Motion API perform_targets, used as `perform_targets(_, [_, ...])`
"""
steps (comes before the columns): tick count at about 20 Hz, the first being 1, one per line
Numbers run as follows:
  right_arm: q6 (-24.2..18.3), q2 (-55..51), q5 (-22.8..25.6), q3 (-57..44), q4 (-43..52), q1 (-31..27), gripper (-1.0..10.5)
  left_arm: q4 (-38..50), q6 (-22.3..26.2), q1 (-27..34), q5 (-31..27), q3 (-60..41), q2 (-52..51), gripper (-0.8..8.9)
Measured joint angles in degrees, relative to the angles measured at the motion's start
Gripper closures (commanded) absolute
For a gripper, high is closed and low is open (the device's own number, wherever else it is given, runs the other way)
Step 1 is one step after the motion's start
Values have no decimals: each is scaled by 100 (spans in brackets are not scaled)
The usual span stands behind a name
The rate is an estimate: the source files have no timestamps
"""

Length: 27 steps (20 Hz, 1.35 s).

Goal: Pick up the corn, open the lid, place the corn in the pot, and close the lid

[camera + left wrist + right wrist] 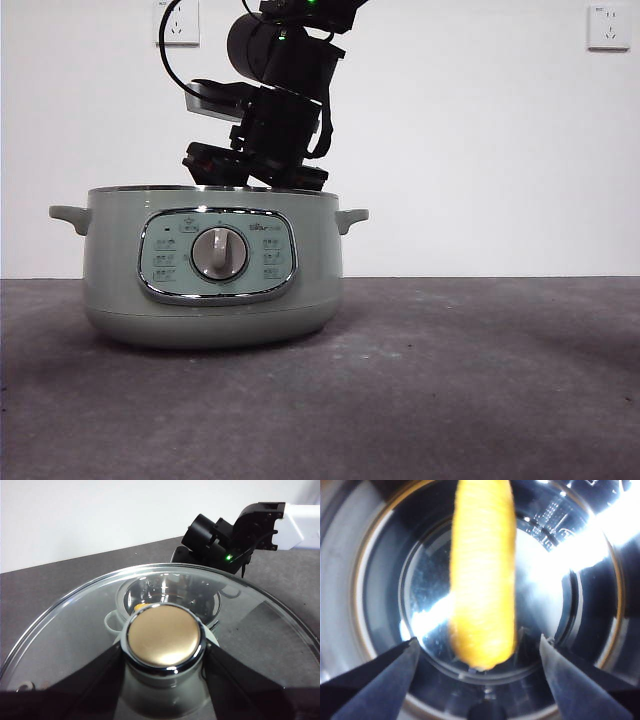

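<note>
The sage-green pot point(215, 265) stands on the table with no lid on it. My right gripper point(255, 168) hangs just above its rim, reaching down from above. In the right wrist view the right gripper point(478, 647) is open, and the yellow corn point(482, 575) shows blurred between the spread jaws over the pot's shiny inside point(560, 580), touching neither jaw. My left gripper point(165, 654) is shut on the knob point(165, 637) of the glass lid point(75, 625) and holds it off the pot. Through the glass I see the pot point(200, 587) and the right arm point(230, 535).
The grey table point(480, 380) stretches to the right of the pot and in front of it. A white wall stands behind, with sockets at the upper left point(178, 20) and the upper right point(608, 25).
</note>
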Motion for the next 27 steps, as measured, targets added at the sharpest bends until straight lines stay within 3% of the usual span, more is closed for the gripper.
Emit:
perform_targets(6, [109, 52, 363, 1777, -1276, -24, 537, 341, 136, 0, -2, 0, 472, 822])
perform_targets(9, [358, 52, 560, 2835, -2109, -94, 537, 678, 234, 0, -2, 0, 848, 822])
perform_targets(13, [778, -234, 514, 3182, -2127, -282, 538, 1266, 330, 0, 4, 0, 1609, 822])
perform_targets(17, [918, -1244, 520, 2465, -2129, -466, 538, 1845, 435, 0, 243, 0, 2459, 822])
perform_targets(22, [896, -3499, 507, 461, -2129, -474, 538, 3292, 476, 0, 546, 0, 3641, 822])
perform_targets(27, [901, -5462, 507, -1191, -2129, -472, 538, 3989, 494, -81, 592, 0, 4981, 821])
